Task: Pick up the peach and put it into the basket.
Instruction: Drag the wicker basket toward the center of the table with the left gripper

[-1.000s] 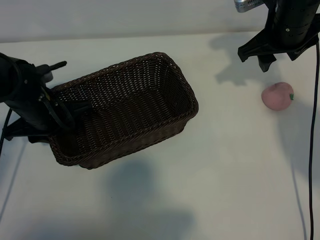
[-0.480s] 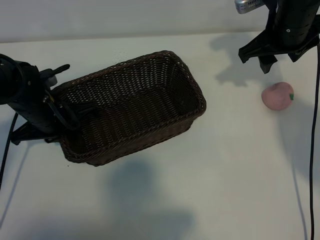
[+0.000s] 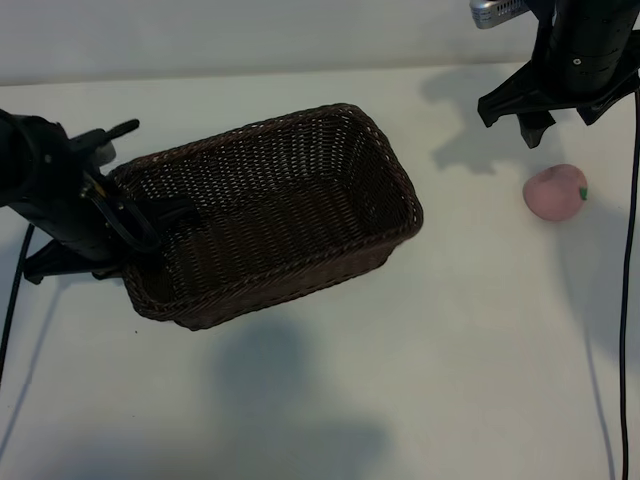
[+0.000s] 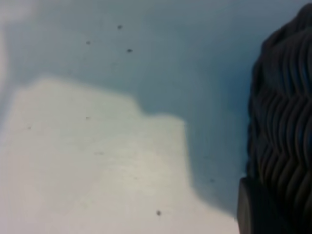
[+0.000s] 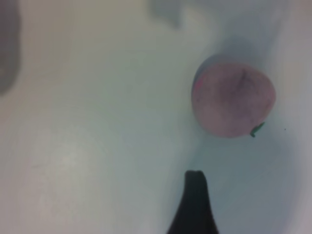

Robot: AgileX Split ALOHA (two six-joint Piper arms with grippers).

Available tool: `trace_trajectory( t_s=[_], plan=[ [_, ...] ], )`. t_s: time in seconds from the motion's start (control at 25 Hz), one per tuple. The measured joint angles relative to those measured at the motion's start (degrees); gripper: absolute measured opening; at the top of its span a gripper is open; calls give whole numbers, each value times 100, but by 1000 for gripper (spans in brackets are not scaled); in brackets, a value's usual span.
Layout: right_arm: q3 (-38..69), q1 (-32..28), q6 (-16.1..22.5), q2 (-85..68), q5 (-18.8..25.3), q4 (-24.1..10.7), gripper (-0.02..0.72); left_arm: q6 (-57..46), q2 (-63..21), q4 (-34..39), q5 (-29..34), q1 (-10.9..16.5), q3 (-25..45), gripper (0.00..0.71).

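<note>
At desk's left edge: left tool point(image 3: 150, 215) clamped on basket point(image 3: 275, 215) end wall.
Far right corner: right tool point(image 3: 560, 120) gaping, empty, above peach point(image 3: 555, 191).

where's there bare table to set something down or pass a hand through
Bare table runs along the near edge, below the basket and peach, and between those two. It is crowded at the basket's left end, gripped by the left gripper, and under the right gripper beside the peach.

Exterior view steeply from above, facing both arms; left wrist view close on basket point(image 4: 282, 122) wall, right wrist view low over peach point(image 5: 233, 100), both also in exterior view.
</note>
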Motion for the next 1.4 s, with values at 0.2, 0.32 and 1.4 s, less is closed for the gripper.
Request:
trace_trajectory(
  t_s=[0.2, 0.32, 1.4],
  plan=[
    [0, 0, 0, 0, 0, 0, 562, 494, -281, -294, 11, 0, 29, 99],
    [0, 0, 0, 0, 0, 0, 562, 1055, -378, -724, 28, 0, 41, 97],
    [0, 0, 0, 0, -7, 135, 562, 2474, 1355, -1285, 789, 0, -2463, 94]
  ],
)
